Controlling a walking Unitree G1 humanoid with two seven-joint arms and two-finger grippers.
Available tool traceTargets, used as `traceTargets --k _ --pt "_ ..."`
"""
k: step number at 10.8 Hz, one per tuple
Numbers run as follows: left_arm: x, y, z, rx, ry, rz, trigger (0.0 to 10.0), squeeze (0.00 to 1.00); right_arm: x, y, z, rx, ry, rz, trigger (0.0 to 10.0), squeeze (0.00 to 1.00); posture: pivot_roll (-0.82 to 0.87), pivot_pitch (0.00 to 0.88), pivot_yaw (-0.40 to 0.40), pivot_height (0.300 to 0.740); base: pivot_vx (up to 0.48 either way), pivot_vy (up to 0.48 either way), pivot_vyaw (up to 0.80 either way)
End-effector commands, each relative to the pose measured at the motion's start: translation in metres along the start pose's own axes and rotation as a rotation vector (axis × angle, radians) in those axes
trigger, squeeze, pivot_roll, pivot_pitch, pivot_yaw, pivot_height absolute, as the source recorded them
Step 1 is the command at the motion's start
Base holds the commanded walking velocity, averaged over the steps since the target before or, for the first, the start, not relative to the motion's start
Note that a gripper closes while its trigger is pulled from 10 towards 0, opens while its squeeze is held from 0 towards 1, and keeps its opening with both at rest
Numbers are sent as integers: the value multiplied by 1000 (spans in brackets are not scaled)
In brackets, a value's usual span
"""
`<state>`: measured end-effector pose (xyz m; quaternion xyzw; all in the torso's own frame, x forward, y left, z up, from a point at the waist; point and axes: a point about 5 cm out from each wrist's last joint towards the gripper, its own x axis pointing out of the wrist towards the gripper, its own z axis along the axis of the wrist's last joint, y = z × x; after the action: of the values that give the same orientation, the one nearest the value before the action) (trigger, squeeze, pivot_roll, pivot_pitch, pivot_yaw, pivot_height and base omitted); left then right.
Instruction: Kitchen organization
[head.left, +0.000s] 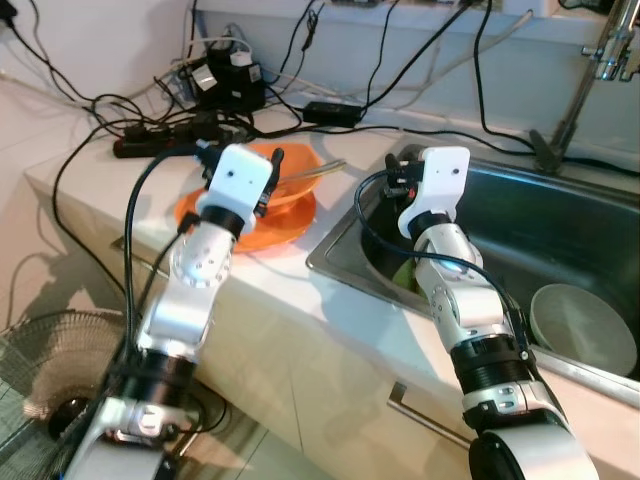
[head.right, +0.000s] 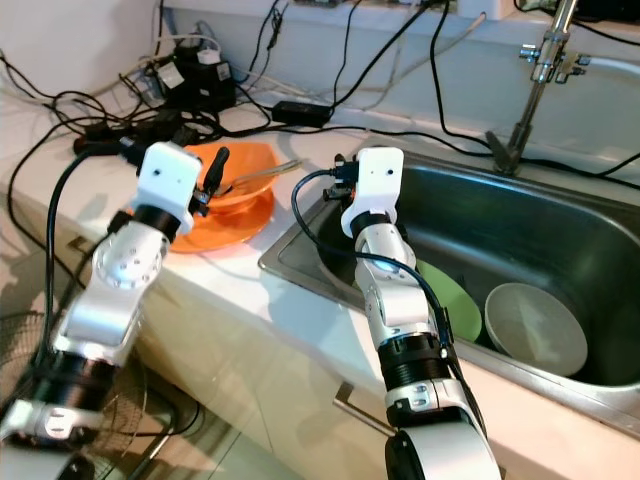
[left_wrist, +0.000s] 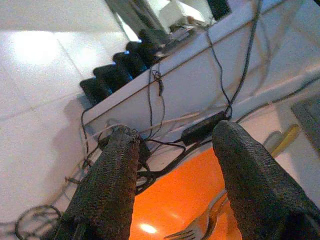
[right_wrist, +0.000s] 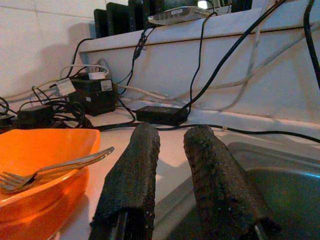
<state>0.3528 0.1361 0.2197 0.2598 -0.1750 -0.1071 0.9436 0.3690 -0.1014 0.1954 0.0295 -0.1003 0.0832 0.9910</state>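
An orange bowl (head.left: 298, 163) rests on an orange plate (head.left: 285, 226) on the white counter, and a metal fork (head.right: 256, 178) lies in the bowl with its handle pointing toward the sink. My left gripper (left_wrist: 177, 132) hovers just above the bowl's near-left rim, open wide and holding nothing. At the left rim of the steel sink (head.left: 338, 266) my right gripper (right_wrist: 172, 131) points toward the back wall. A narrow gap separates its fingers and nothing sits between them. Inside the sink lie a green plate (head.right: 455, 300) and a grey bowl (head.right: 535, 325).
A black power strip (head.left: 160, 143), adapters (head.left: 333, 112) and tangled cables crowd the counter behind the bowl. The faucet (head.right: 535, 70) rises at the back of the sink. A fan grille (head.left: 60, 360) lies on the floor at left. A drawer handle (head.left: 420, 410) sticks out below the counter.
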Motion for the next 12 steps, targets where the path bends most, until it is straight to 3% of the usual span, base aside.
traceTargets --k 1,3,5,7,9,12 --pt "6 -3 2 99 6 -86 10000 0 1 0 2 7 -1 1 10000 0 174 30 65 740 0 0 0" --pt "11 -7 -5 258 36 -191 10000 0 2 1 1 7 3 0 10000 0 174 28 66 740 0 0 0" --pt "25 -7 -13 360 85 -267 10000 0 1 1 1 9 2 1 10000 0 169 30 67 740 0 0 0" --pt "47 -10 -5 385 78 -291 10000 0 -3 0 0 8 2 -7 10000 0 149 43 75 740 0 0 0" --pt "62 -21 16 339 5 -340 10000 0 -9 -3 -1 6 5 -21 10000 0 128 67 87 740 0 0 0" --pt "70 -32 34 296 -60 -410 10000 0 -16 -4 -3 14 14 -37 10000 0 116 95 102 740 0 0 0"
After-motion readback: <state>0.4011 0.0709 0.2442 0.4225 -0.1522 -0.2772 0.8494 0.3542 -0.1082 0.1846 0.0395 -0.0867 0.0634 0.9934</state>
